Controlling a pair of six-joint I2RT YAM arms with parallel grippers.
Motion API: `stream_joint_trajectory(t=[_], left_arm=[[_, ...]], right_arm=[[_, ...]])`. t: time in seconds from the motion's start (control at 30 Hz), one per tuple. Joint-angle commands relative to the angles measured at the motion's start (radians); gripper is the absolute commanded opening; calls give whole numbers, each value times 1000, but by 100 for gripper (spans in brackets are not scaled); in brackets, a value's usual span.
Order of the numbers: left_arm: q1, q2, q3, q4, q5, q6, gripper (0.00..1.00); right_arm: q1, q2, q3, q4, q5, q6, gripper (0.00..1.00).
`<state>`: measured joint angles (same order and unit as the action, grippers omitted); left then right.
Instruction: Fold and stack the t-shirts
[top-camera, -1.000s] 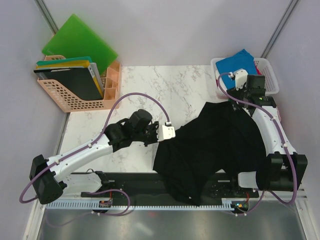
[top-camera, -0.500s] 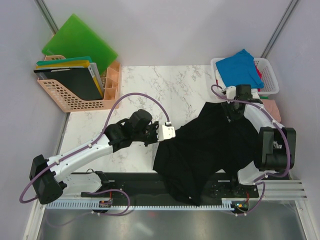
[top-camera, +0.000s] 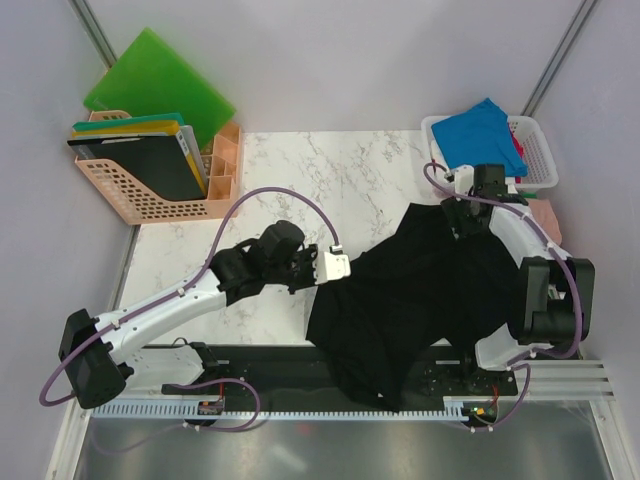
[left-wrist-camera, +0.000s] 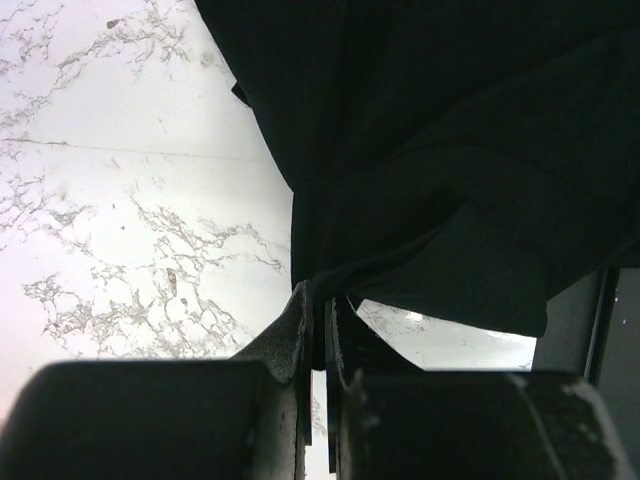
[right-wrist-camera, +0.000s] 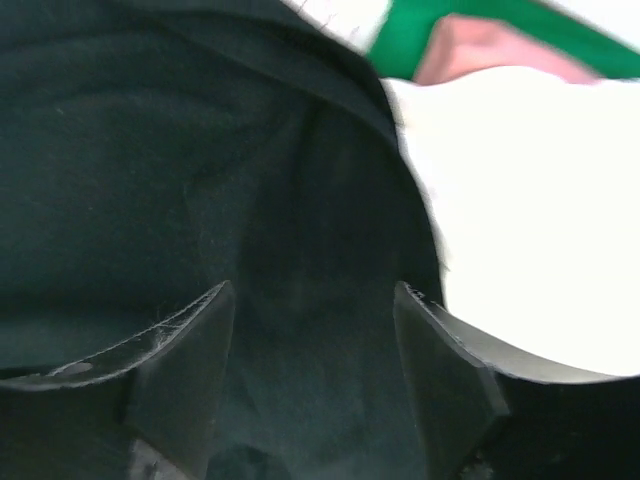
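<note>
A large black t-shirt (top-camera: 420, 290) lies crumpled over the right half of the marble table, its lower end hanging over the near edge. My left gripper (top-camera: 347, 266) is shut on the shirt's left edge; in the left wrist view the fingers (left-wrist-camera: 318, 295) pinch a fold of the black cloth (left-wrist-camera: 450, 150). My right gripper (top-camera: 464, 222) hovers at the shirt's far right corner, open, and between its fingertips (right-wrist-camera: 315, 295) only the black fabric (right-wrist-camera: 200, 150) lying below shows. A bright blue t-shirt (top-camera: 480, 128) lies on top of the white basket (top-camera: 540, 160).
A peach file rack (top-camera: 150, 185) with folders and a green board (top-camera: 160, 85) stands at the back left. Pink cloth (top-camera: 545, 213) lies beside the basket on the right. A green strip (right-wrist-camera: 480, 20) and a pink patch (right-wrist-camera: 480, 55) show blurred beyond the shirt's corner.
My right arm has come down from the basket to the black shirt's far right corner, jaws still apart. The left arm and its grip have not moved.
</note>
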<state>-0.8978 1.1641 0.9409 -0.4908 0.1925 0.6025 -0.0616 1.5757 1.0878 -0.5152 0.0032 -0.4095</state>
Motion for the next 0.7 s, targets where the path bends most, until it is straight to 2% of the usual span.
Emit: stream_joint_trajectory(t=[0.0, 0.27, 0.4, 0.53, 0.67], left_arm=[[5, -23, 3, 41, -7, 8, 2], [8, -57, 35, 31, -33, 11, 2], [14, -86, 65, 6, -60, 25, 2], [48, -122, 98, -26, -102, 36, 2], [118, -167, 136, -40, -84, -1, 2]], right_arm=[[-1, -118, 24, -25, 21, 6, 77], [0, -292, -38, -126, 4, 8, 84], [-6, -374, -94, -152, 92, -12, 86], [-21, -463, -163, -157, 126, -40, 87], [-30, -456, -175, -157, 107, -31, 88]])
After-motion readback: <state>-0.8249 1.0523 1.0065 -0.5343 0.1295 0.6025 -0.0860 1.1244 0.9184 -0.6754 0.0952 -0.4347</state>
